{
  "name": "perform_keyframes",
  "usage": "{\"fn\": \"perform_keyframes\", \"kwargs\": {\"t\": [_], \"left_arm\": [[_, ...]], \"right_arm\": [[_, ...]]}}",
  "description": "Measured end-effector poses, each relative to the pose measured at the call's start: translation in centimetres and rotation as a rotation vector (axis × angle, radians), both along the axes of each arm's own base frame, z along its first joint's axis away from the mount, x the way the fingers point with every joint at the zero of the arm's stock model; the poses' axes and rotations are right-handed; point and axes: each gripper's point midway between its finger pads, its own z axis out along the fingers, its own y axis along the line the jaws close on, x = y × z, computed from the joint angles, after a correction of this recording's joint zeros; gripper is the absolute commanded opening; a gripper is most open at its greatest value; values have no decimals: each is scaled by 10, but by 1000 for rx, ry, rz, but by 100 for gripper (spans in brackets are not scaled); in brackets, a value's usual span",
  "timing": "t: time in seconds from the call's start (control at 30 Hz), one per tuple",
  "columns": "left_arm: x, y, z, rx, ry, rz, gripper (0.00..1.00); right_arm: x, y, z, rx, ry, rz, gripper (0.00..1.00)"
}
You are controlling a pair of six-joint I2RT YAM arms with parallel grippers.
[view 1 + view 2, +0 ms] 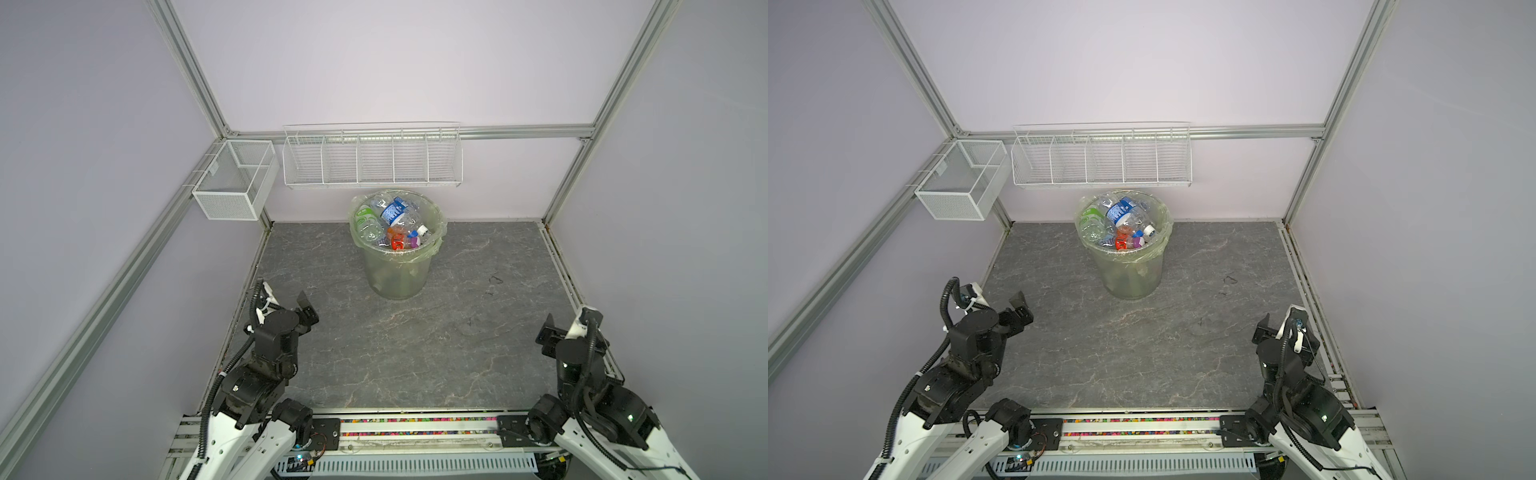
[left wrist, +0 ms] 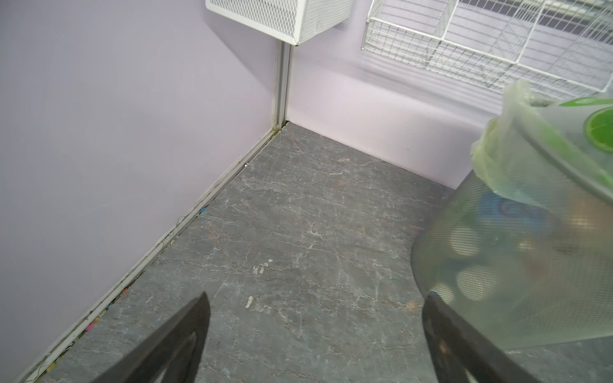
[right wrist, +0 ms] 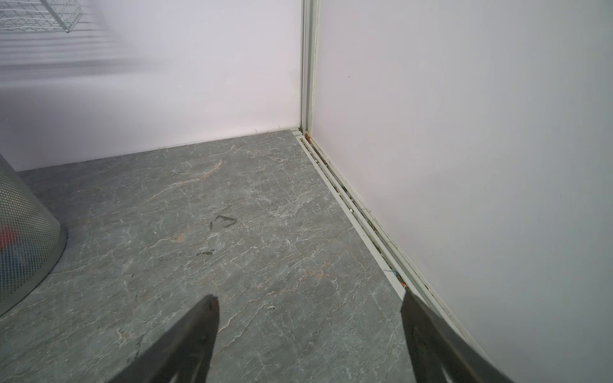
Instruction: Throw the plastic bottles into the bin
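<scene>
**Bin** (image 1: 397, 266): round grey-green bucket with a pale green bag folded over the rim. Stands upright at the back of the table (image 1: 415, 353), just below the long wire rack (image 1: 372, 160).

**Plastic bottles** (image 1: 392, 214): all those visible lie inside the bin, heaped nearly to the rim, with blue, green and orange labels on top. None shows on the table in any view.

**Left gripper** (image 1: 286, 297): jaws spread wide and holding nothing. Low over the table near the left wall, well apart from the bin in both top views. The wrist view shows the bin wall beside one finger (image 2: 464, 348).

**Right gripper** (image 1: 569, 318): jaws spread and empty, near the right wall, well apart from the bin.

**Mesh box** (image 1: 232, 183): mounted on the left wall – not part of the job.

**Step in hand**: judged complete or nearly so – what remains is a check for strays. Should one turn up:
- Carry it high over the rim.
- Release over the middle of the heap, since a bottle dropped at the edge of so full a pile may roll out.
- Keep the fingers clear of the loose bag.
</scene>
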Motion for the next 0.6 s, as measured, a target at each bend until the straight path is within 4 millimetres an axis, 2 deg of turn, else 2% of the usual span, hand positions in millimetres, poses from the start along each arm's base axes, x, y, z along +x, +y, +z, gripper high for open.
{"fn": "perform_keyframes", "kwargs": {"t": [0.23,0.37,0.43,0.47,0.6], "left_arm": [[8,3,-37,61,41,36,97],[7,5,-58,96,70,42,97],[6,8,-63,102,65,52,96],[6,8,-66,103,56,57,100],[5,15,-82,132,56,90,99]], "right_arm": [[11,9,-20,-48,6,13,88],[24,19,-38,-114,85,16,88],[29,23,-48,-149,130,14,88],[32,25,-54,-170,155,14,88],[38,27,-73,-238,225,-11,89]]}}
